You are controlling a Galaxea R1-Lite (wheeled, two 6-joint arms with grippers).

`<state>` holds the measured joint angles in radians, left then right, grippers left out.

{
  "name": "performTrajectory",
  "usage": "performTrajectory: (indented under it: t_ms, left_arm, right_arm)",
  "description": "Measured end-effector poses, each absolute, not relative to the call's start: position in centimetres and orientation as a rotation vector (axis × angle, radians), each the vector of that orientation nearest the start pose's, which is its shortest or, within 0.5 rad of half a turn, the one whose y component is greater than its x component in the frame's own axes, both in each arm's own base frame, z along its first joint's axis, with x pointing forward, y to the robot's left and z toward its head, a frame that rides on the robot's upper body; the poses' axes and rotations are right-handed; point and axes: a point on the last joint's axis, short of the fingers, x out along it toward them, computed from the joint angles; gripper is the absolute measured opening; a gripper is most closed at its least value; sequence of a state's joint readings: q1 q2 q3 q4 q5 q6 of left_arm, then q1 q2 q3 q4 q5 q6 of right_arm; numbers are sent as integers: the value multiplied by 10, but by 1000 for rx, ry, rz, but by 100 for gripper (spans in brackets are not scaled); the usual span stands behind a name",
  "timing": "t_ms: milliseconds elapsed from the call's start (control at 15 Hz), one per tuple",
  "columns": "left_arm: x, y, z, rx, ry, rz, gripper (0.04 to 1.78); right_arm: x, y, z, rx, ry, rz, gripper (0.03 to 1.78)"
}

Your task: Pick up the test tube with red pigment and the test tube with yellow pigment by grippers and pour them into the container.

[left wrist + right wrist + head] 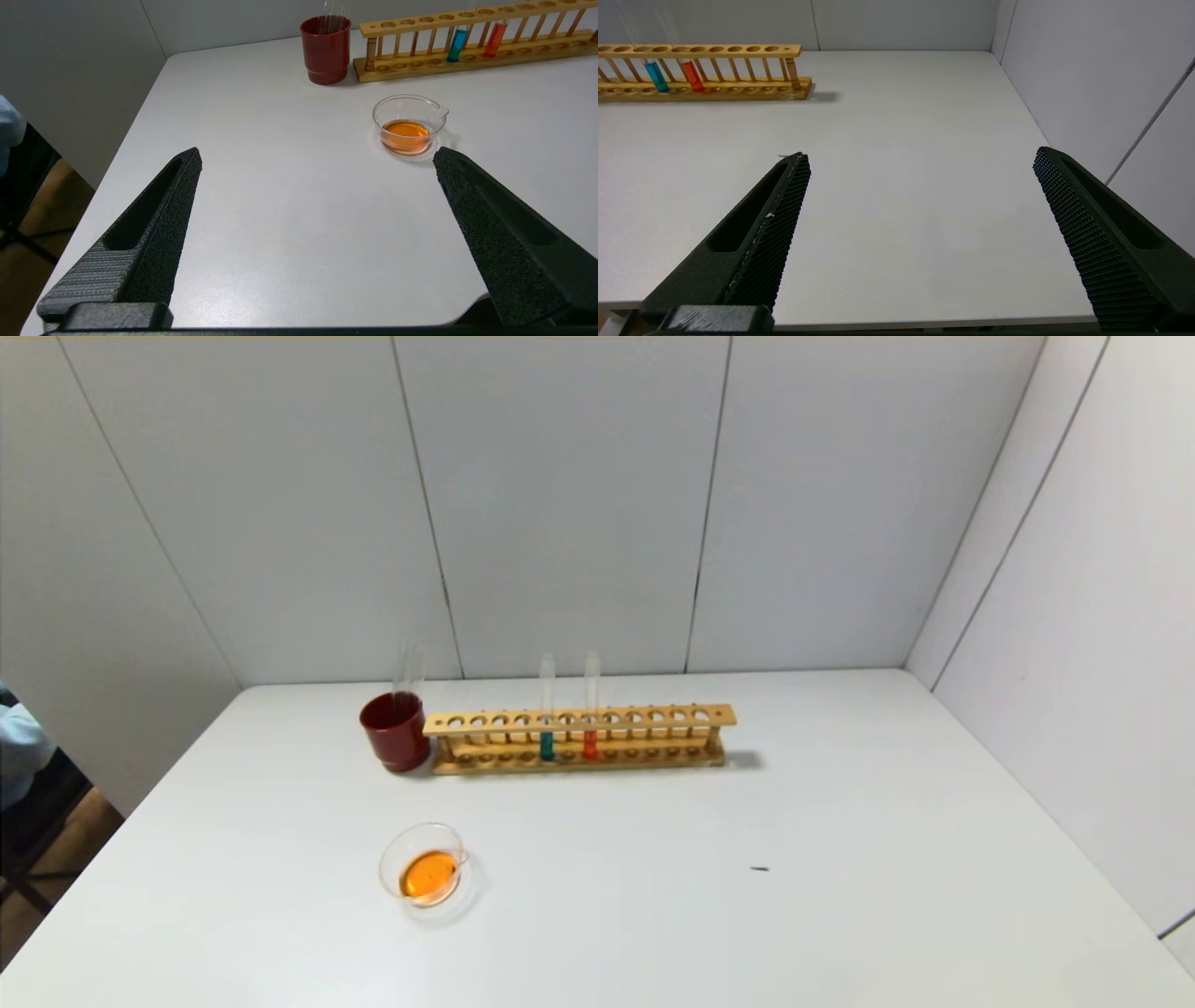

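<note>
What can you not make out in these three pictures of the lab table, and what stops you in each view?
- Cup contents: opaque wall in the head and left wrist views; only faint clear tube tops show.
- Yellow tube: none can be made out.
- Rack's left end: cut off by the right wrist view's edge.
- Arms: outside the head view; only the open left gripper and right gripper show.
- Dark speck: too small to identify.

The tabletop (pixel 840 859) looks smooth and matt white, with a soft sheen. The rack (pixel 579 719) near its far edge is pale varnished wood. The tubes in it are clear glass, one with red liquid (pixel 590 744), one with teal liquid (pixel 546 745). The container (pixel 425 864) is thin clear glass, glossy. The cup (pixel 395 733) is dark red, opaque and shiny. The left gripper (pixel 317 158) and the right gripper (pixel 920 158) have black matt fingers with a rough, grainy texture.
</note>
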<state>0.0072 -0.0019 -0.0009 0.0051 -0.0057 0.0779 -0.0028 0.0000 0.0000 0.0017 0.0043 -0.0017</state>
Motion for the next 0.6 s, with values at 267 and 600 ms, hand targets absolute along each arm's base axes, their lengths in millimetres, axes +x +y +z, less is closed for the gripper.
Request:
performTrajectory:
  t_ms: [267, 600]
  left_arm:
    - [-23, 0, 76, 67, -2, -4, 175]
    - [-23, 0, 75, 64, 1, -5, 175]
  right_arm:
    - [-23, 0, 75, -2, 1, 1, 175]
    - [-23, 0, 75, 0, 2, 1, 175]
